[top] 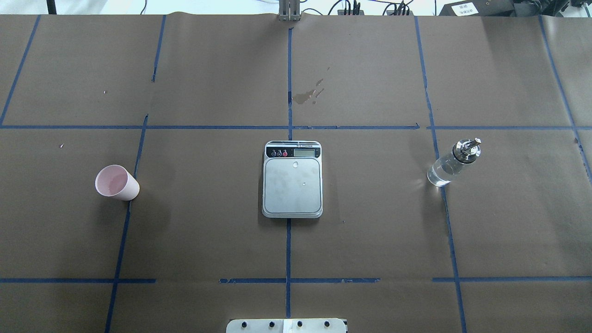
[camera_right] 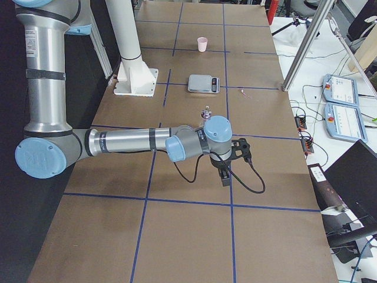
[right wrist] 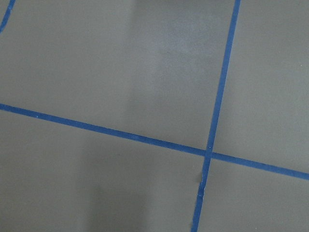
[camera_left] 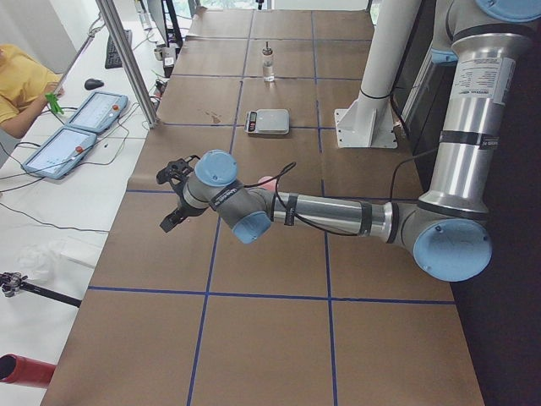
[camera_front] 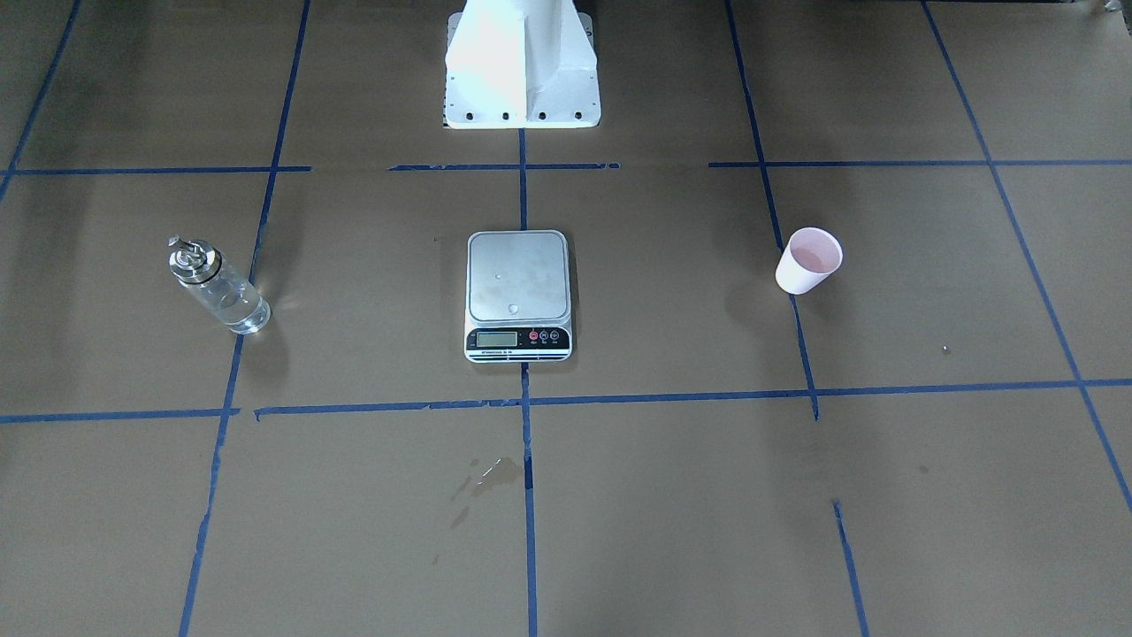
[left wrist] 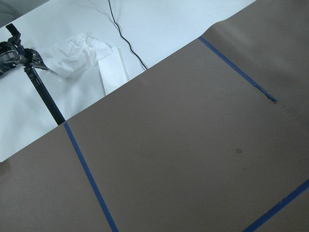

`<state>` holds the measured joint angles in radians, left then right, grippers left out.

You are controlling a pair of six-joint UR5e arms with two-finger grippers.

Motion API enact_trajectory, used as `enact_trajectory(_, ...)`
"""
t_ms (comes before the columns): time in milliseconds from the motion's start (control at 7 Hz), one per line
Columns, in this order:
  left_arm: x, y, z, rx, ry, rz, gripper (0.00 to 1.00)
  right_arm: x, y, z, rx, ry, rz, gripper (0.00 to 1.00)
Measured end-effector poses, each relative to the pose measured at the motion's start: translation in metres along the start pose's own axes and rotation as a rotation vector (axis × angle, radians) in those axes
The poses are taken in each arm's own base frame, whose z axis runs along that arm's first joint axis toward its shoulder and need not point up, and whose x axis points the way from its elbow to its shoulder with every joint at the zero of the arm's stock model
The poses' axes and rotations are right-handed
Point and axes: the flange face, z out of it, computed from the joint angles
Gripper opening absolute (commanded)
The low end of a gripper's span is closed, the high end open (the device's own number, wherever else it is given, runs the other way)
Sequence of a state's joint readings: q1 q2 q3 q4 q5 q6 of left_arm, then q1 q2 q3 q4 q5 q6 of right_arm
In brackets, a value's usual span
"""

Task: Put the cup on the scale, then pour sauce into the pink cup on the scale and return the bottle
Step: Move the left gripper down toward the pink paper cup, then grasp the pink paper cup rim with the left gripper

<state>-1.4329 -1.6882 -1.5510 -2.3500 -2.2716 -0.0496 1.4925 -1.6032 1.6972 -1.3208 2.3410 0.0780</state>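
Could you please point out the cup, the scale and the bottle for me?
cup (top: 113,181): overhead view, its pink inside.
scale (top: 292,180): overhead view, silver platform.
bottle (top: 447,167): overhead view, glass body.

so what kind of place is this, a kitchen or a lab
Probably a robotics lab, not a kitchen: a left arm and right arm reach over a table papered brown and gridded with blue tape, with control tablets wired up alongside.
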Motion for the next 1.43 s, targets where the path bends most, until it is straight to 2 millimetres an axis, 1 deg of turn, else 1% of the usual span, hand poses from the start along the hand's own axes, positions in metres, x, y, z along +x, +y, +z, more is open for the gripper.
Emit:
enact_trajectory(143, 0.022, -0.005, 0.014, -0.009, 0.032, -0.014, 1.0, -0.001, -0.001, -0.001, 0.012, -0.002, -0.006, 1.0)
enact_trajectory(286, 0.05, -0.008, 0.023, -0.018, 0.067, -0.067, 1.0, 0.0, 0.0, 0.0, 0.015, -0.003, 0.002, 1.0)
enact_trajectory(429, 0.09, -0.008, 0.03, -0.028, 0.101, -0.13, 1.0, 0.001, 0.002, 0.001, 0.015, -0.003, 0.016, 1.0)
enact_trajectory(714, 0.196, -0.005, 0.054, -0.066, 0.141, -0.248, 1.0, 0.003, 0.008, 0.003, 0.009, -0.004, 0.028, 1.0)
enact_trajectory(857, 0.241, 0.0, 0.067, -0.093, 0.155, -0.293, 0.95, 0.004, 0.01, 0.004, 0.007, -0.003, 0.031, 1.0)
enact_trajectory(1000, 0.269, 0.01, 0.076, -0.121, 0.16, -0.328, 0.88, 0.005, 0.012, 0.004, 0.004, -0.003, 0.033, 1.0)
enact_trajectory(1143, 0.284, 0.02, 0.083, -0.139, 0.151, -0.354, 0.84, 0.005, 0.013, 0.005, 0.003, -0.004, 0.034, 1.0)
enact_trajectory(1286, 0.291, 0.03, 0.088, -0.152, 0.136, -0.371, 0.83, 0.006, 0.013, 0.005, 0.002, -0.004, 0.035, 1.0)
enact_trajectory(1429, 0.294, 0.036, 0.091, -0.161, 0.127, -0.377, 0.82, 0.006, 0.014, 0.005, 0.002, -0.004, 0.035, 1.0)
